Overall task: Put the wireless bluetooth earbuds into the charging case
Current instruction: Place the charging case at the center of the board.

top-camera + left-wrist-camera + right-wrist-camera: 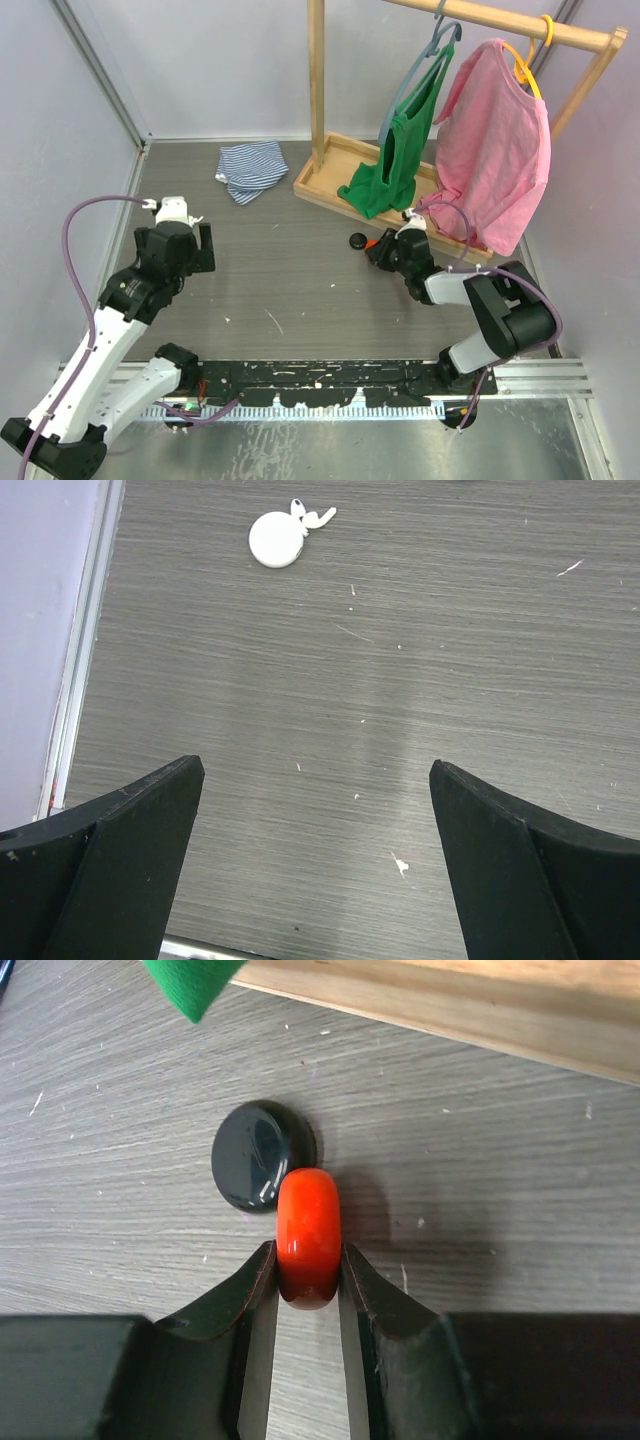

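Grey wood-grain table (pixel 480 680): right gripper (pixel 305 1257) pinches orange case (pixel 308 1210) edgewise, black case (pixel 255 1155) just beyond its tips; left gripper (pixel 315 860) gapes empty, white earbuds (pixel 315 518) far ahead beside white case (pixel 276 540). Risk: curved rim may squirt free.

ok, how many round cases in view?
3. White case ahead of the left gripper; black case flat by the right gripper; orange case clamped on edge in it. More may be hidden.

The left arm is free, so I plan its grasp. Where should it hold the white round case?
Likely from above, across the rim: the white case lies flat, face up. In the left wrist view, close on its upper-left and lower-right edges, since the white earbuds touch its upper-right.
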